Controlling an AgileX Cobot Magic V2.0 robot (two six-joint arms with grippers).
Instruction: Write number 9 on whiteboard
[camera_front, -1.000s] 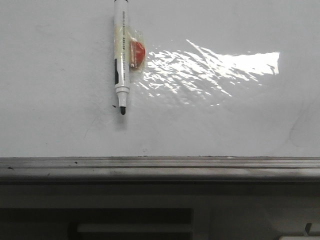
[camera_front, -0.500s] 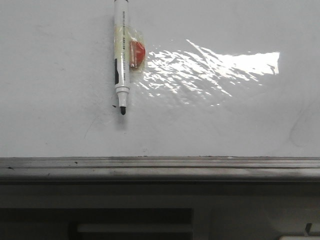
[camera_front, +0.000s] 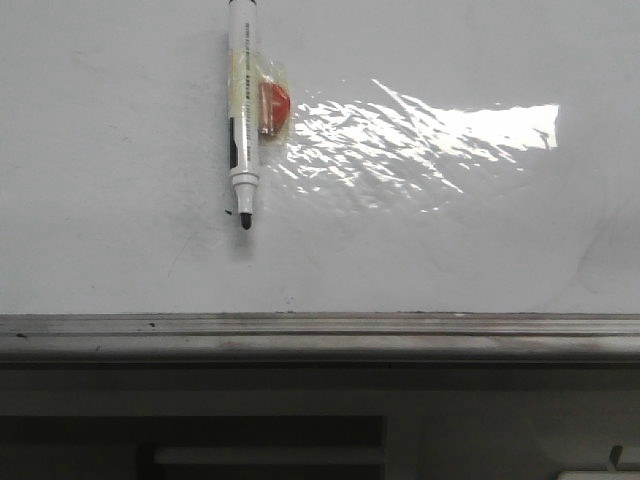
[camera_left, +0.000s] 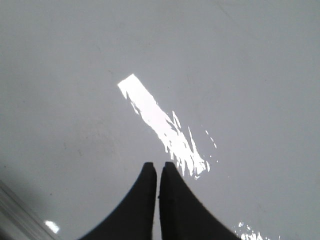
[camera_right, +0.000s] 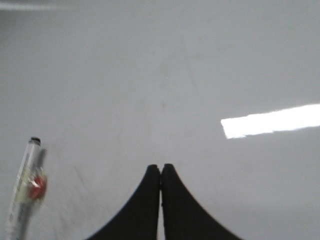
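- On my front camera the whiteboard (camera_front: 420, 250) fills the upper part of the view, with a bright patch of glare at about 2 o'clock from centre and its grey edge strip (camera_front: 320, 326) running along the lower side.
- A white marker (camera_front: 243, 120) lies on the board at about 11 o'clock from centre, its black tip pointing toward 6 o'clock; a bit of tape with a red piece (camera_front: 272, 106) sits against its barrel at 3 o'clock.
- A small black dot (camera_front: 228, 212) sits just beside the tip, at its 10 o'clock.
- I can make out no finished number 9 on the board, only faint smudges.
- Neither arm appears in the front view.
- The left gripper (camera_left: 158, 170) hangs over bare board near the glare, its two black fingers pressed together with nothing between them.
- The right gripper (camera_right: 161, 170) is likewise closed on nothing; the marker (camera_right: 26, 192) lies well apart from it, blurred.
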